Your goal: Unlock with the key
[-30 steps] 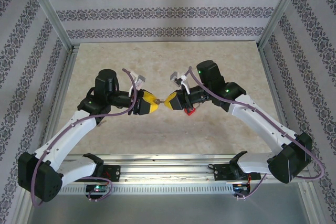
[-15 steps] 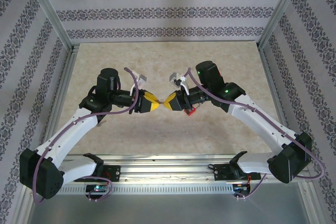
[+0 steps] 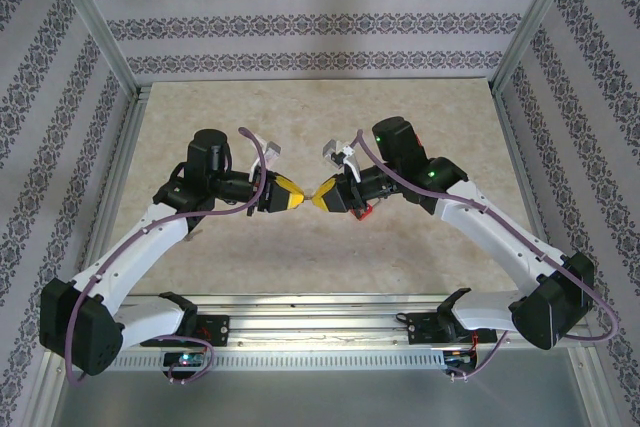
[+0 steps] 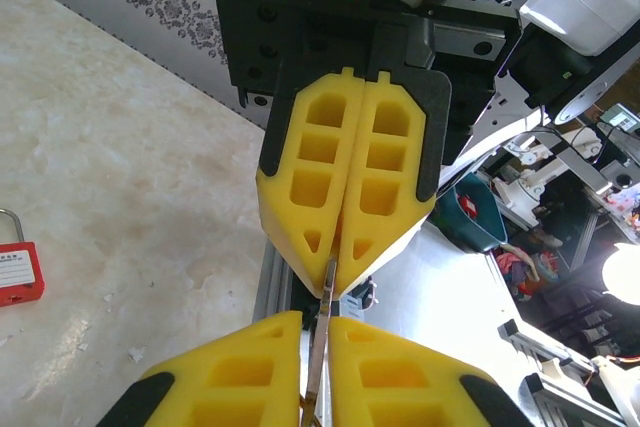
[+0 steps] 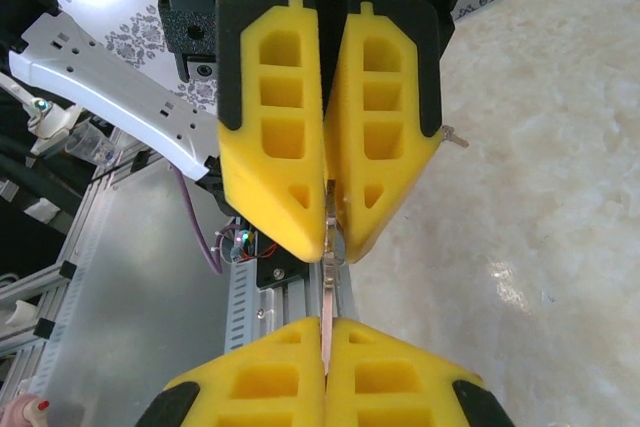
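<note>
Key (image 4: 322,347) in mid-air: a thin metal blade, seen edge-on, bridges the tips of the 2 grippers above the middle of the table (image 3: 300,117). The left gripper (image 3: 299,197) points right and the right gripper (image 3: 317,199) points left, so the 2 meet nose to nose, almost touching.

In the left wrist view, the left gripper's yellow fingers (image 4: 240,372) are closing but still slightly apart, with the blade in the narrow slit between them. The right gripper faces them from the far side, its own pair clenched on the other end of the same blade. The right wrist view agrees: only the right gripper's jaws are pinched on the key, the left's still a little open around it.

The red padlock (image 3: 362,211) lies on the table just under the right gripper, slightly right of centre. It is apart from the key and neither gripper touches it. In the left wrist view its red body and part of its metal shackle show at the left edge, flat on the marbled surface.
</note>
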You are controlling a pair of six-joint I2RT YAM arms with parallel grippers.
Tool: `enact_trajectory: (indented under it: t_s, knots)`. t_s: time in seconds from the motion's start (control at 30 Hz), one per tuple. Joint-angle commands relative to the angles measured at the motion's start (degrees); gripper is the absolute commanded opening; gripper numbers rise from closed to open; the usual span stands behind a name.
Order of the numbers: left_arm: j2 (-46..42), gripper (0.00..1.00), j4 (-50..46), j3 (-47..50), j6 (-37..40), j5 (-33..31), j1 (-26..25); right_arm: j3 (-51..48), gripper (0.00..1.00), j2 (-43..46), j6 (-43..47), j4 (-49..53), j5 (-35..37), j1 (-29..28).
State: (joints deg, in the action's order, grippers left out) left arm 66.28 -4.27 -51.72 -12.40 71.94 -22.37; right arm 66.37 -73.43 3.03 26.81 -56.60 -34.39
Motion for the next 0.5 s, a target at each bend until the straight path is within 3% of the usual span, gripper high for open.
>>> enact_trajectory:
  t_s: [0.0, 0.13, 0.33, 0.37, 0.47]
  knots:
    - [0.25, 0.10, 2.07, -1.04, -0.25, 2.33, 0.05, 0.53, 0.00, -0.11, 1.38, -0.92, -0.27, -0.78]
    - [0.47, 0.02, 2.43, -0.77, -0.26, 3.02, -0.22, 0.38, 0.00, -0.11, 1.42, -1.19, -0.05, -0.93]
    - [-1.34, 0.00, 2.79, -0.06, 0.18, 0.77, -0.26, 0.30, 0.01, -0.05, 0.29, -2.34, 1.65, -0.54]
    - [-1.66, 0.00, 2.73, 0.01, 0.35, -0.05, -0.21, 0.35, 0.08, -0.05, 0.00, -2.57, 1.99, -0.41]
    - [-3.65, 0.00, 2.06, 0.49, 1.60, -4.67, -0.16, 1.08, 0.48, 0.37, -3.75, -4.35, 5.58, 0.09]
